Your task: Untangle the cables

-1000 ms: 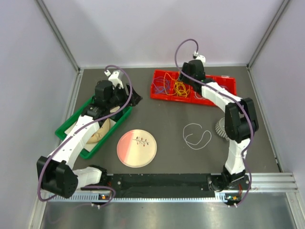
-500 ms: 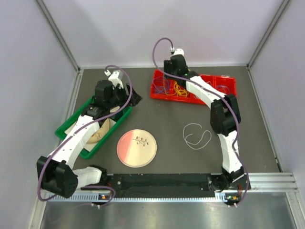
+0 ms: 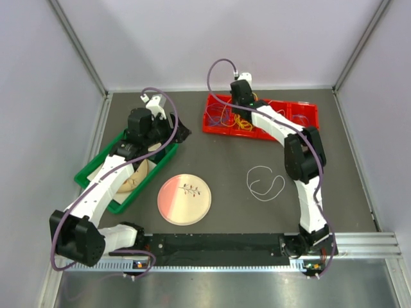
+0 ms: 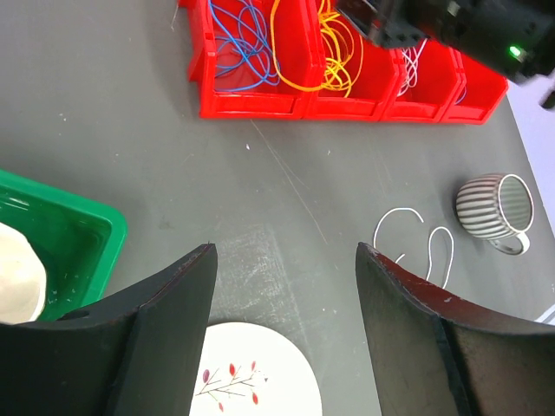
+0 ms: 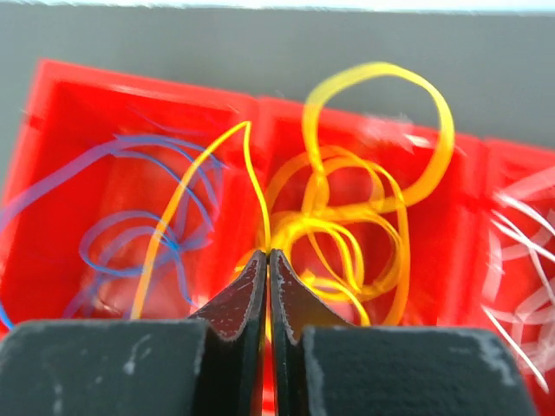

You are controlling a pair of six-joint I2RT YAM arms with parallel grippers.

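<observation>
Grey bench has the cables piled in a red tray at its far edge, right end effector pinching a yellow cable there, left end effector spread wide.

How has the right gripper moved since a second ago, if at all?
Yes. Seen from above, the right gripper has moved only a little and lower, staying over the left part of the red tray, shut on a yellow cable.
</observation>
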